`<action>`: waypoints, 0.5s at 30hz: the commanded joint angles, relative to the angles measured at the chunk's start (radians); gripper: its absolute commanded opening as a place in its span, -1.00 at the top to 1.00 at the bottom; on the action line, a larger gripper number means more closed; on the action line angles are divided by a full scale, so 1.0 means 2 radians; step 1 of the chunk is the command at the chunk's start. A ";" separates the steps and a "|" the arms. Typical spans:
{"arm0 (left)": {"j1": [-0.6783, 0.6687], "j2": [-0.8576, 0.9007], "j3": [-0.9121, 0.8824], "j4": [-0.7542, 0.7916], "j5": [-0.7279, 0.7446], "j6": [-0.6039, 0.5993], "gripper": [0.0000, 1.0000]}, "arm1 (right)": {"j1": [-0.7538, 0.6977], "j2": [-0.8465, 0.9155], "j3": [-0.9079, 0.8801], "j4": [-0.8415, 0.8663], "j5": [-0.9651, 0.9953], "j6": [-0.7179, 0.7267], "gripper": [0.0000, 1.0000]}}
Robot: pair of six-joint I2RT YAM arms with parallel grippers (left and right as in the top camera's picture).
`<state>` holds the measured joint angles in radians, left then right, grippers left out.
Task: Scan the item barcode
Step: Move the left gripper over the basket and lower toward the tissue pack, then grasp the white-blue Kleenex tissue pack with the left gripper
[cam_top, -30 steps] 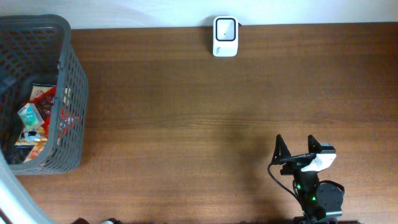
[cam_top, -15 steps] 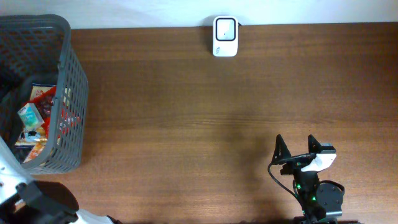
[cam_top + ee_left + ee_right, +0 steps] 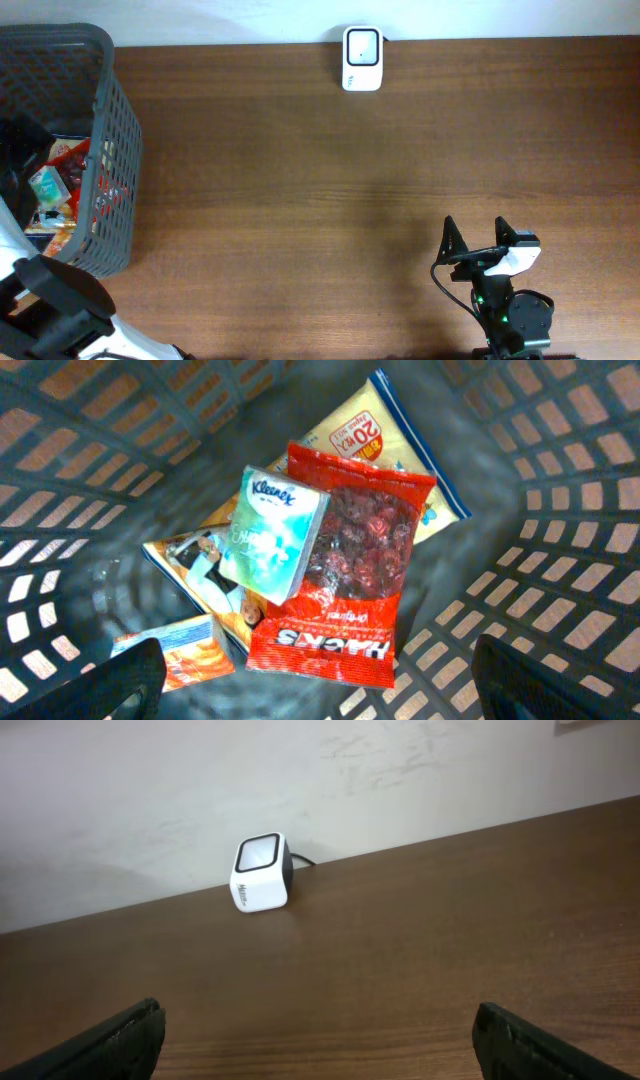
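Wood-grain tabletop (image 3: 300, 180) meets a white wall (image 3: 140, 780), barcode scanner (image 3: 362, 58) beside it; left gripper (image 3: 316, 672) and right gripper (image 3: 318, 1032) fingers spread, empty.

The left arm (image 3: 55, 305) rises at the table's near-left corner and extends along the left edge. The left gripper (image 3: 320, 685) points steeply downward, jaws spread wide, holding nothing. The right arm (image 3: 512, 315) sits folded at the near edge, right of centre. The right gripper (image 3: 476, 238) faces the far edge, roughly level, jaws fully apart, empty.
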<state>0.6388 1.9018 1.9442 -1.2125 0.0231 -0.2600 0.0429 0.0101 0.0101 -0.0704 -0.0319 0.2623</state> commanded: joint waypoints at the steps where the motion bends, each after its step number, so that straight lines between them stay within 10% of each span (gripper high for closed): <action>1: -0.023 0.008 0.008 -0.005 -0.041 -0.003 -0.97 | 0.002 -0.002 -0.002 -0.002 -0.006 0.004 -0.97; 15: -0.052 0.010 -0.129 0.117 -0.141 -0.032 -0.98 | 0.002 -0.002 -0.002 -0.002 -0.006 0.004 -0.97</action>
<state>0.5259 1.9076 1.7515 -1.0340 -0.2153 -0.3004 0.0429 0.0101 0.0101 -0.0704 -0.0319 0.2634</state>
